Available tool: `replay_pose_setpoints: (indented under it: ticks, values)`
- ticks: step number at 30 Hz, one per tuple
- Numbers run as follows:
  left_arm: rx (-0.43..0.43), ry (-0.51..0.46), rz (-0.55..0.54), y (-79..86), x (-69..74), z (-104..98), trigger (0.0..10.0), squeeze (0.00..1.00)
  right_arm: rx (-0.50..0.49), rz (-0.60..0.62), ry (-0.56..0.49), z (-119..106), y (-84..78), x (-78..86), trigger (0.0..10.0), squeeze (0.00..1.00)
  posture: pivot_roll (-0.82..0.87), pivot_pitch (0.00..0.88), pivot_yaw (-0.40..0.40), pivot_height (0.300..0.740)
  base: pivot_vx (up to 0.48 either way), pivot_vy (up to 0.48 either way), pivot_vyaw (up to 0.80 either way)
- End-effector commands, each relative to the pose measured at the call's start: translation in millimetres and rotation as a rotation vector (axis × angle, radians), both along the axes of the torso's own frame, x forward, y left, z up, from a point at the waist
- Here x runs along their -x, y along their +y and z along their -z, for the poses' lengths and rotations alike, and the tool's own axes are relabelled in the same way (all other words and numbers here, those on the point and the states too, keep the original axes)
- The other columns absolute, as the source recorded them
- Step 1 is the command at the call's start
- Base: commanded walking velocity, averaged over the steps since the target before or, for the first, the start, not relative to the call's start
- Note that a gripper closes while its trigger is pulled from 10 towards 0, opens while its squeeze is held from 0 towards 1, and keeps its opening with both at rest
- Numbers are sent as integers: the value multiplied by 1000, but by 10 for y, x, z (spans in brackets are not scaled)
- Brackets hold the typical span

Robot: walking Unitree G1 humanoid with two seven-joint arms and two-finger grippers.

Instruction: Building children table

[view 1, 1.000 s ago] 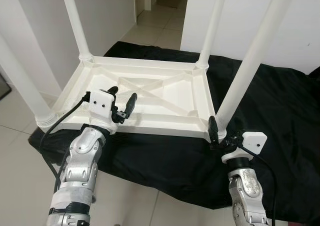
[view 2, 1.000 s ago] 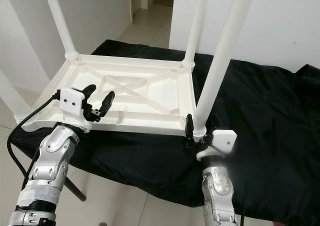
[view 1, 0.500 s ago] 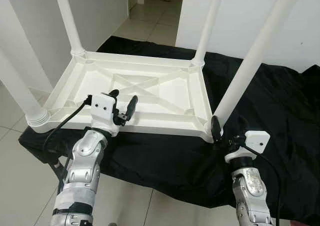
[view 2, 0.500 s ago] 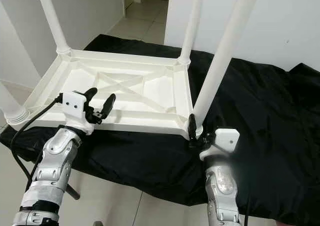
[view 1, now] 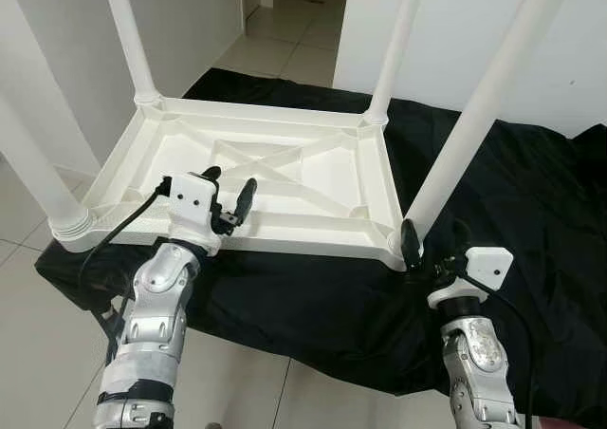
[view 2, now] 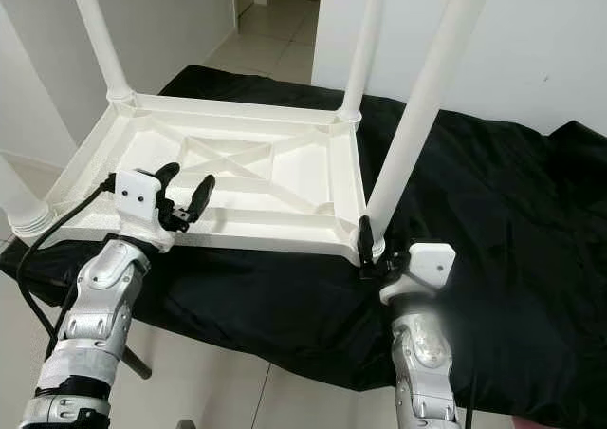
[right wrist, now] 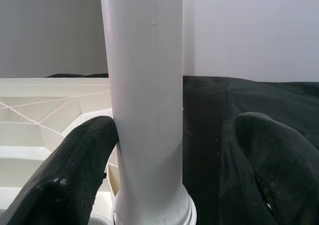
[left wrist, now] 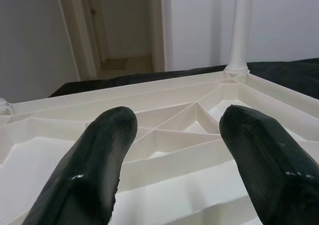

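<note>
A white plastic children's table point(view 1: 275, 173) is laid upside down on a black cloth point(view 1: 531, 201), its four legs pointing up. The left gripper point(view 1: 228, 194) is held with fingers apart over the near rim. The right gripper point(right wrist: 172, 150) is spread around the near right leg point(right wrist: 147, 95), one finger touching it.

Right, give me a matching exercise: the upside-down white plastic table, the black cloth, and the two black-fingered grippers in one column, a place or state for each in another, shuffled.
Things:
1. upside-down white plastic table
2. black cloth
3. left gripper
4. right gripper

States:
A. open around the base of the near right leg
B. spread under everything
C. open above the table's near rim
D. legs pointing up

Pairs: 1-D, 2-B, 3-C, 4-A
</note>
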State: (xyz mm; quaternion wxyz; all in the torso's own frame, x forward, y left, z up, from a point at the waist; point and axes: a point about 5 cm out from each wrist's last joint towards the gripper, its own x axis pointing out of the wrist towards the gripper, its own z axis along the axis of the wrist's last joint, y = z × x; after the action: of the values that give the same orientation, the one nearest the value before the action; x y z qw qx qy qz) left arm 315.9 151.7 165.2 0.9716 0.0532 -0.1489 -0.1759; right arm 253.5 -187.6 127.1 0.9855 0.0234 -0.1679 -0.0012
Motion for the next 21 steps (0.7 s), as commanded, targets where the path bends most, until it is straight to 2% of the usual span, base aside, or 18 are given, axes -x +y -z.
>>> replay_pose_setpoints:
  ticks: [1, 8, 21]
  values:
    - [47, -12, -152, 86, -26, -7, 10000, 0, -13, 35, -6, -28, -60, -5, 10000, 0, -32, 48, -43, 740, 0, 0, 0]
    - [59, -13, -208, 175, -18, -12, 10000, 0, -38, 92, -13, -43, -130, 7, 10000, 0, -22, 50, -46, 740, 0, 0, 0]
    - [70, -39, -281, 335, -54, -110, 10000, 0, -63, 130, -22, -69, -126, 5, 10000, 0, -6, 63, -44, 740, 0, 0, 0]
